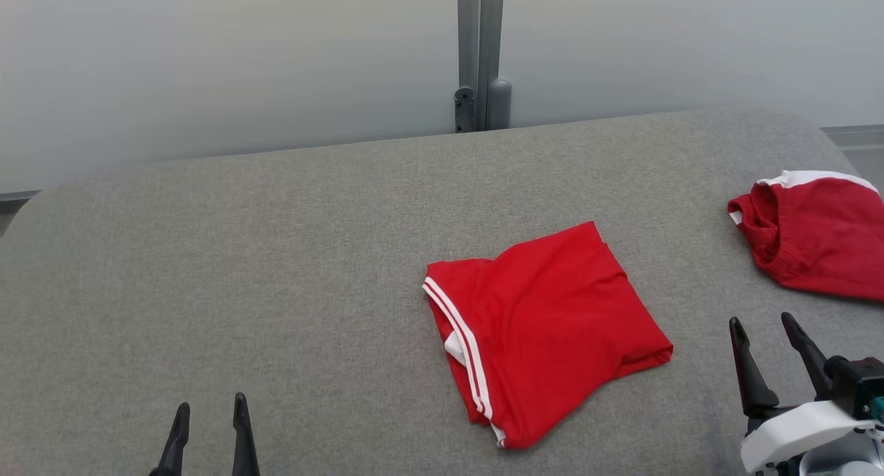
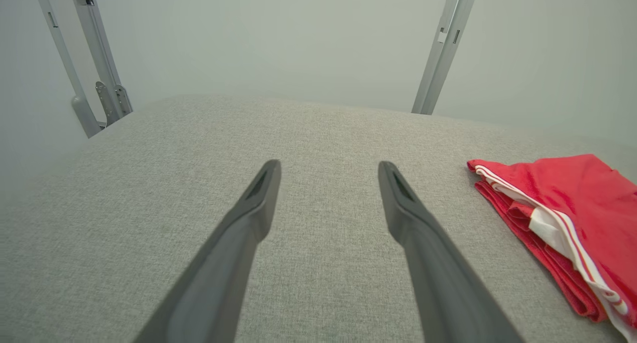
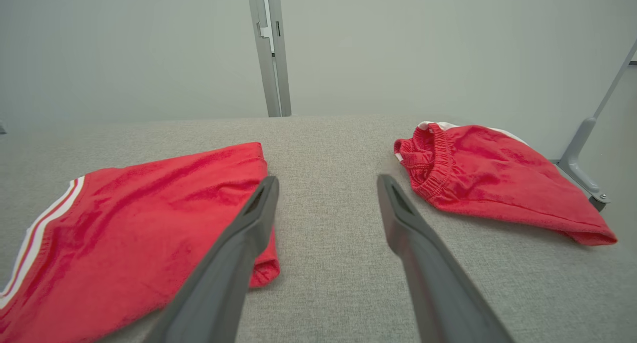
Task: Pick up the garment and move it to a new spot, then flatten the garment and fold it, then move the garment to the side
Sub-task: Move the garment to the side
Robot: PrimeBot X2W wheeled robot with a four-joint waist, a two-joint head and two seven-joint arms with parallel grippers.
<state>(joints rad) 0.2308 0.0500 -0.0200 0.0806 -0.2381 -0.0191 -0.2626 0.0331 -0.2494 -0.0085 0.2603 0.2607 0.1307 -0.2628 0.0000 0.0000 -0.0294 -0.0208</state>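
Observation:
The garment (image 1: 545,331) is bright red with a white double stripe along its left edge. It lies folded into a compact rectangle on the grey fabric surface (image 1: 276,255), a little right of centre. My right gripper (image 1: 763,327) stands open just right of it, apart from the cloth. In the right wrist view the garment (image 3: 139,228) lies left of the open right gripper (image 3: 327,183), nothing between the fingers. My left gripper (image 1: 210,410) is open at the lower left, well clear. In the left wrist view the left gripper (image 2: 329,171) hovers over bare fabric, the garment (image 2: 572,223) to its right.
A second red garment (image 1: 815,238) with an elastic waistband and white trim lies crumpled at the far right edge, also in the right wrist view (image 3: 492,173). A grey metal post (image 1: 480,54) stands against the pale wall behind the surface. The surface's corners are rounded.

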